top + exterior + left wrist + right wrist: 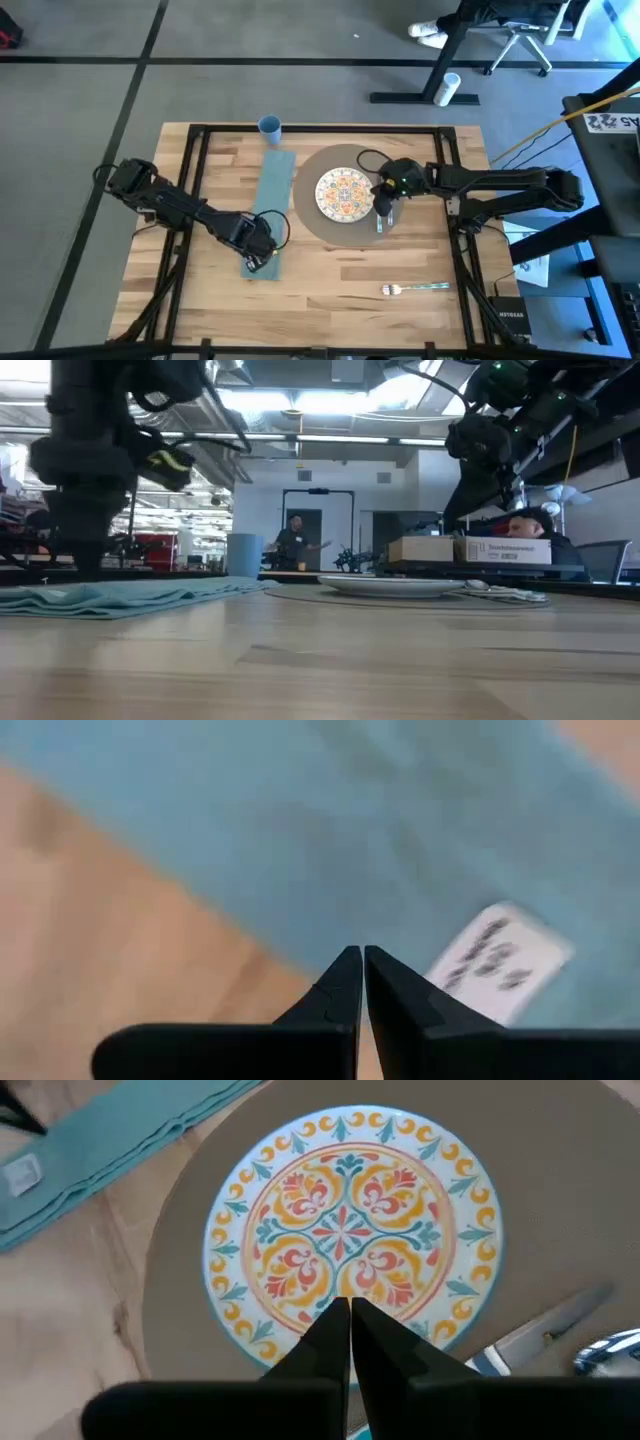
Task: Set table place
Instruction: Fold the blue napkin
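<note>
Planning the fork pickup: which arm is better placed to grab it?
Right, probably. The fork lies on the table near the front edge on the right side, close below the right gripper, which hovers over the placemat. The left gripper sits over the teal napkin, farther away.

Plate [345, 194]: we see it patterned, centred.
Napkin [272, 200]: we see it teal, laid long.
Cup [270, 127]: blue, beyond the napkin.
Fork [415, 289]: lying apart, near edge.

Both arms reach inward, the left pincer [362, 970] and right pincer [350, 1320] each pressed closed and pointing down.
</note>
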